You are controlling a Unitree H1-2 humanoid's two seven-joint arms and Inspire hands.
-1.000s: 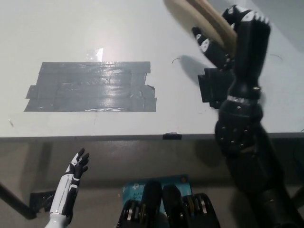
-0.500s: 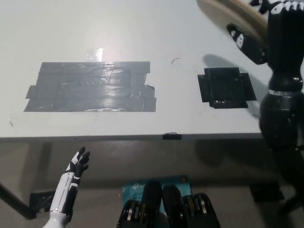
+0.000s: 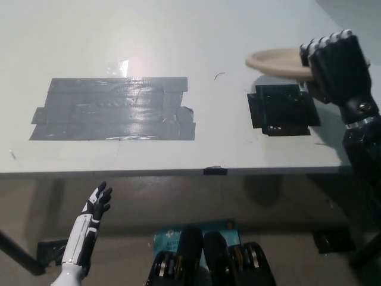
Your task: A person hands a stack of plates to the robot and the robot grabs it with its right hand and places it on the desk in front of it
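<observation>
A tan stack of plates (image 3: 275,62) lies level just above the white desk (image 3: 178,36) at the right. My black right hand (image 3: 334,64) is shut on its right rim, fingers curled over the top. The plates hang just beyond a square of black tape (image 3: 281,109) on the desk. My white left hand (image 3: 95,207) rests open below the desk's front edge at the lower left, fingers spread.
A wide patch of grey tape (image 3: 113,109) covers the desk's left middle. A small black tab (image 3: 214,170) sits on the front edge. Below the desk, a blue item (image 3: 169,235) lies on the floor.
My right hand has swung down and turned the plates from tilted to level, lowering them toward the desk behind the black tape square. The left hand has stayed put.
</observation>
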